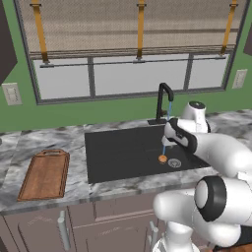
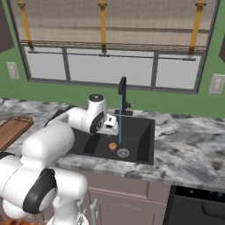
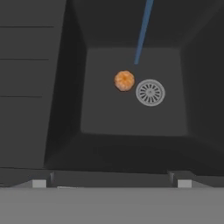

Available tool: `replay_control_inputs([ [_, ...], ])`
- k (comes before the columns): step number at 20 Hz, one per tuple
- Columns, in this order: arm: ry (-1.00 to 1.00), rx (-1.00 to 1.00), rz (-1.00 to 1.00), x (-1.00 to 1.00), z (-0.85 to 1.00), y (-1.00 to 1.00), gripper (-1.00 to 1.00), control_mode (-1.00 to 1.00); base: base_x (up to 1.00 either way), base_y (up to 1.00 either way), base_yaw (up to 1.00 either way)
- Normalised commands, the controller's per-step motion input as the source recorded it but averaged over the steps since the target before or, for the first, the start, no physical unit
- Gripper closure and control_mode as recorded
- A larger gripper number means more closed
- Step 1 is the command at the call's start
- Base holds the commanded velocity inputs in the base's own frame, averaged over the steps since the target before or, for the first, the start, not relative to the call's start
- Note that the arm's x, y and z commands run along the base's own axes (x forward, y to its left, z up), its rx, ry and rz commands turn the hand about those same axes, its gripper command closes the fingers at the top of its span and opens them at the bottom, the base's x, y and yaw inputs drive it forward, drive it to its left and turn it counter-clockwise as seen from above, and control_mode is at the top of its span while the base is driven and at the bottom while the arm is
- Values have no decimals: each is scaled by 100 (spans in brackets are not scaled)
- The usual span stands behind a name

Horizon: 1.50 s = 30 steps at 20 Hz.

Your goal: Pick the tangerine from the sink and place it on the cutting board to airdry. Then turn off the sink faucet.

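The tangerine (image 1: 162, 158) (image 2: 113, 145) (image 3: 124, 81) lies on the floor of the black sink (image 1: 118, 152) (image 2: 139, 132) (image 3: 109, 116), just beside the round metal drain (image 3: 150, 92). A thin blue stream of water (image 3: 142, 33) falls from the sink faucet (image 1: 165, 101) (image 2: 122, 94) and lands near the fruit. My gripper (image 1: 166, 140) (image 2: 115, 130) (image 3: 111, 183) hovers over the basin above the tangerine, open, its tips wide apart with nothing between them. The reddish-brown cutting board (image 1: 45, 174) (image 2: 13, 131) lies on the counter left of the sink.
Grey marbled counter (image 1: 74, 147) (image 2: 189, 145) surrounds the sink. A window runs along the green back wall, with wall outlets (image 1: 12, 93) (image 2: 216, 83) at both sides. Cabinet handles (image 1: 63, 231) hang below the counter. A dark appliance front (image 2: 197, 204) sits at the lower right.
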Motion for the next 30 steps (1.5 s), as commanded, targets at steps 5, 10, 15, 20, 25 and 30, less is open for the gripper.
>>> replay_control_inputs([
  [5, 0, 1, 0, 12, -15, 0, -100, -100, 0, 0, 0],
  [10, 0, 0, 0, 9, -18, 0, -100, -100, 0, 0, 0],
  [15, 0, 0, 0, 10, -19, 0, -100, -100, 0, 0, 0],
  [20, 0, 0, 0, 13, -16, 0, -100, -100, 0, 0, 0],
  [25, 1, 1, 0, 16, -16, -3, -100, -100, 0, 0, 0],
  [30, 5, 3, 0, 18, -13, -4, -100, -100, 0, 0, 0],
])
